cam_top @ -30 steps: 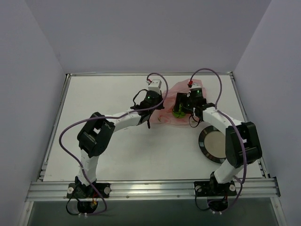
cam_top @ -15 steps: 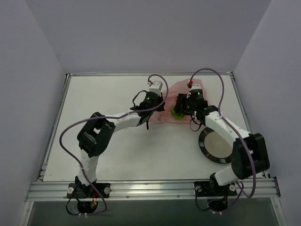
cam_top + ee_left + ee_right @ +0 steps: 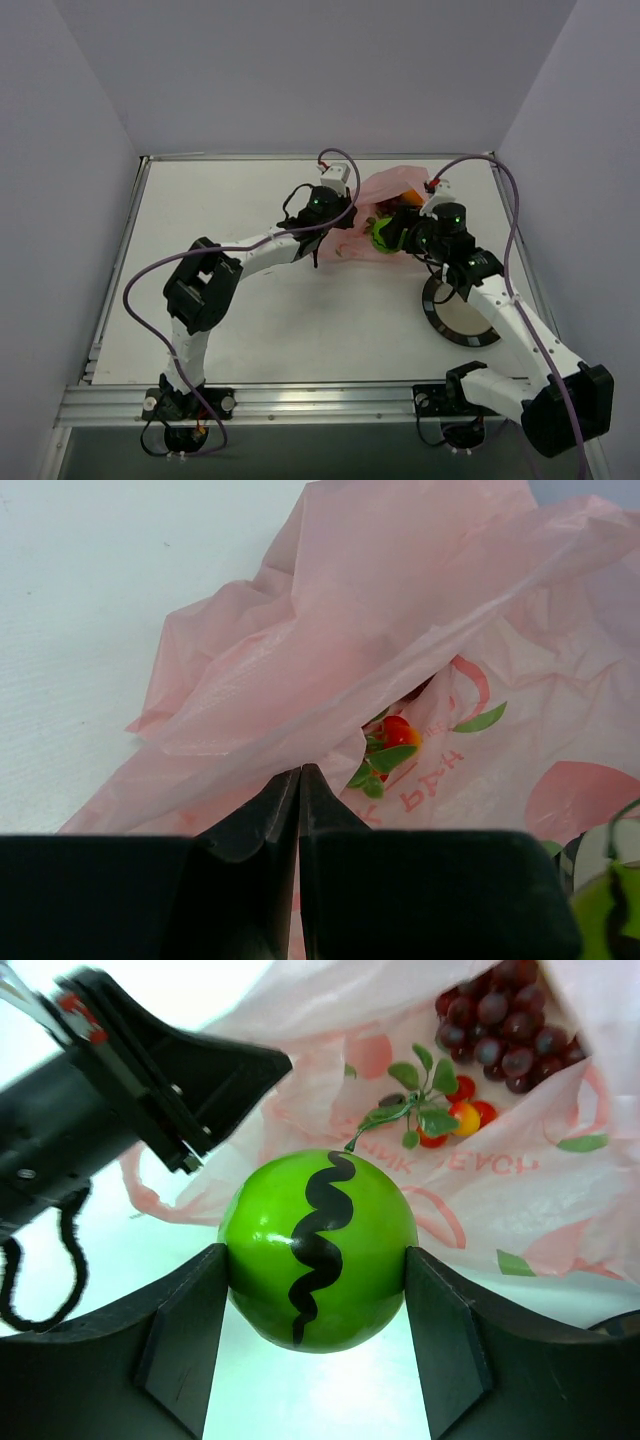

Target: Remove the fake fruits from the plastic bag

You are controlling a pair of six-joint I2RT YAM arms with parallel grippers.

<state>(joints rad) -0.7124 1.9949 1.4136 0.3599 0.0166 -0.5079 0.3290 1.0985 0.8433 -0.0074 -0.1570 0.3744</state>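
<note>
Green fruit: rigid, slick, probably light; right gripper clamps its middle. Flimsy bag: left gripper pinches rim.

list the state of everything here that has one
bag, crumpled, edge pinched up, mouth open
left gripper, shut on bag
right gripper, shut on green fruit
green fruit, gripped at the bag's mouth
grapes, inside the bag
red-orange sprig, inside the bag
plate, flat, bare where visible
</note>
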